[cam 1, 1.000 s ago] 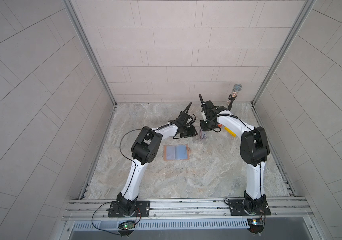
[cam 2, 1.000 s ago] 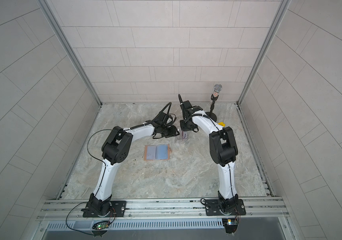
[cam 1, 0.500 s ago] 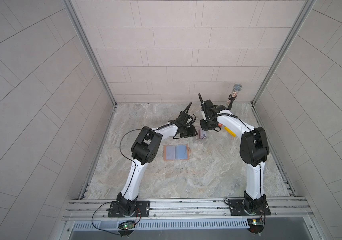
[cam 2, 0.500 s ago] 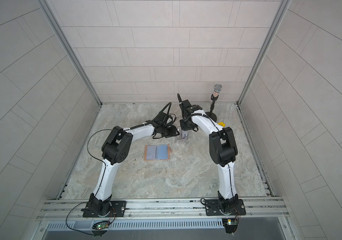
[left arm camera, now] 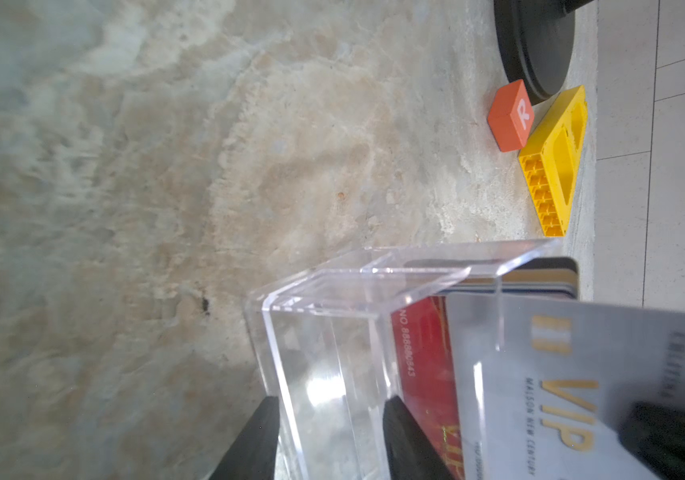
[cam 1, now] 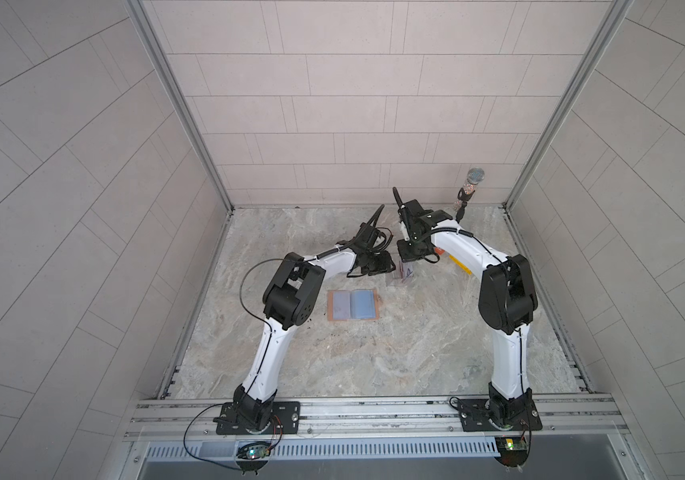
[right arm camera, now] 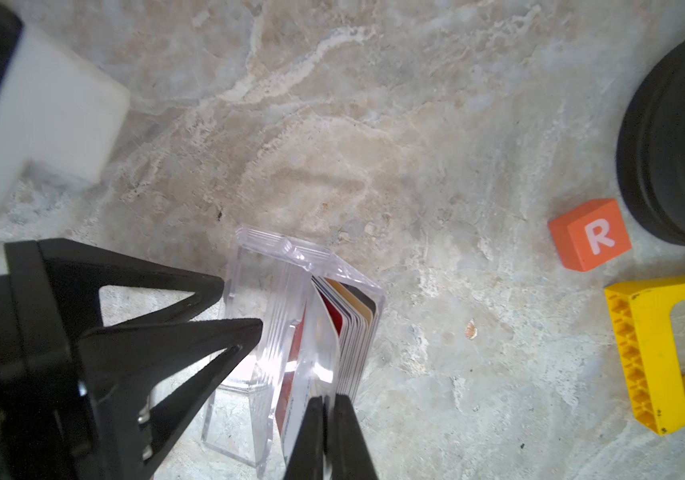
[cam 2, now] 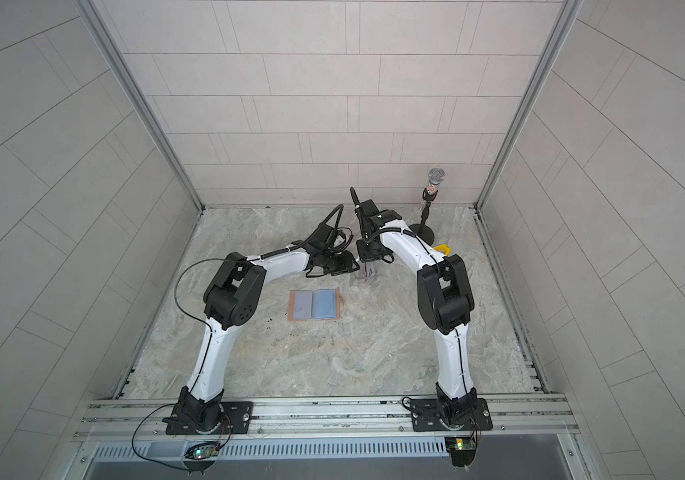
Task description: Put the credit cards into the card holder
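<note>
Both arms reach to the far middle with elbows up and forearms converging: left arm [cam 1: 274, 345] comes in low, its wrist laid over sideways, while right arm [cam 1: 507, 357] has its wrist pitched steeply down. Left gripper [left arm camera: 329, 401] sits at a partial gap, jaws clamped across one end section of the clear box [left arm camera: 332, 332], one finger outside the wall and one inside. Right gripper [right arm camera: 326, 401] has its jaws fully together, pinching the edge of the silver card [left arm camera: 581, 374], tips just beside the left fingers and not touching them.
</note>
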